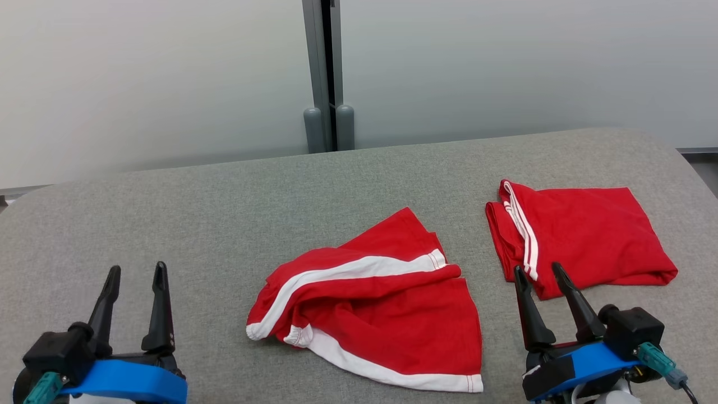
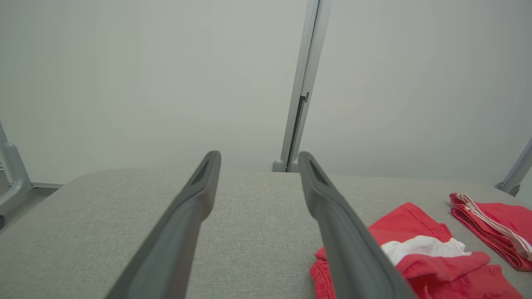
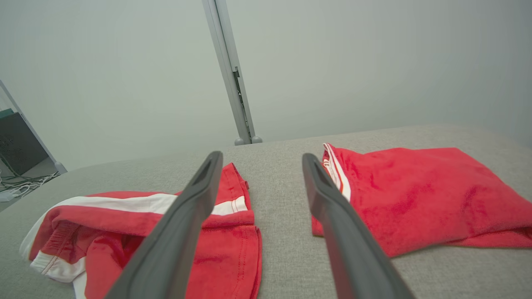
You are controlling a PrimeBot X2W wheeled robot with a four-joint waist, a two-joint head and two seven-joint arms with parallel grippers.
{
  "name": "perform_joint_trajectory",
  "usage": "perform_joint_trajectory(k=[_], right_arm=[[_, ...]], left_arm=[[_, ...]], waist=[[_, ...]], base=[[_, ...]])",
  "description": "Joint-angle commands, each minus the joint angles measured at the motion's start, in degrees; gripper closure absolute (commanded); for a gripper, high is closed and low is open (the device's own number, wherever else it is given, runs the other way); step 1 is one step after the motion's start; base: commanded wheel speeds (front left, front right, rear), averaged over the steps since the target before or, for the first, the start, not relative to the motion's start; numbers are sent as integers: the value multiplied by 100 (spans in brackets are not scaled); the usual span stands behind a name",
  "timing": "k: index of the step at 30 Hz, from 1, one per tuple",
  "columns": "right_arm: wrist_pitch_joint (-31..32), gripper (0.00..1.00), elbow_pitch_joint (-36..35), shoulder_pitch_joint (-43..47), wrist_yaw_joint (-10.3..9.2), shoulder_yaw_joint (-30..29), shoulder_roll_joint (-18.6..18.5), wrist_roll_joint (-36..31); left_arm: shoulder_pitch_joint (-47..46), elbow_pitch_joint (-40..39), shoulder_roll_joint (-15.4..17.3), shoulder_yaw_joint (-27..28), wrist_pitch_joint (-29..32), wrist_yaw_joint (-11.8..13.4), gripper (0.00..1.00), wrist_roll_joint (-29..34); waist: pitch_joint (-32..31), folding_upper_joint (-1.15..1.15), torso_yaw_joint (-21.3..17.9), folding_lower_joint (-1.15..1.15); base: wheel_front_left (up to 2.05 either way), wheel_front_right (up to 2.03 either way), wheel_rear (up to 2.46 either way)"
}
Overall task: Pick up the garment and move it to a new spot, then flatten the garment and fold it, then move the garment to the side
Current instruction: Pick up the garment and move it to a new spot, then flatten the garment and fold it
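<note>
Fingers of the left gripper (image 1: 138, 267) and right gripper (image 1: 538, 267) were spread, empty. Between them the crumpled red shorts (image 1: 381, 303) were seen, stretched crosswise, nearer the right fingers; folded shorts (image 1: 589, 235) were seen just beyond those.

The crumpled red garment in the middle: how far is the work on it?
Done: a folded red garment already lies at the right side of the table. In hand: nothing; the left gripper and right gripper are open and empty. Left: the crumpled garment lies at the centre, not yet picked up, flattened, folded or moved aside.
</note>
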Motion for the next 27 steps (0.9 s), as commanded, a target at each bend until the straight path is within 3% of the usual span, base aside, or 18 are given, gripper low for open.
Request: perform_joint_trajectory(k=[1,10,18,21,27], right_arm=[[-20,0,-71,112,1,-26,11,-57],[-20,0,-97,94,1,18,23,-137],[-20,0,-38,45,1,57,18,-88],[-20,0,-59,80,1,32,-9,-103],[-20,0,-98,486,1,-37,-247,-153]], left_arm=[[143,14,-158,191,-21,-154,0,150],[299,387,-807,825,-22,-914,0,848],[244,579,-1056,1124,-22,-1246,0,1205],[233,573,-1093,997,-22,-1361,0,1291],[364,332,-765,100,360,-1479,0,1063]], waist=[[-1,0,15,0],[-33,0,42,0],[-44,0,-37,0],[-46,0,-57,0],[-59,0,-50,0]], base=[[0,0,0],[0,0,0],[0,0,0],[0,0,0],[0,0,0]])
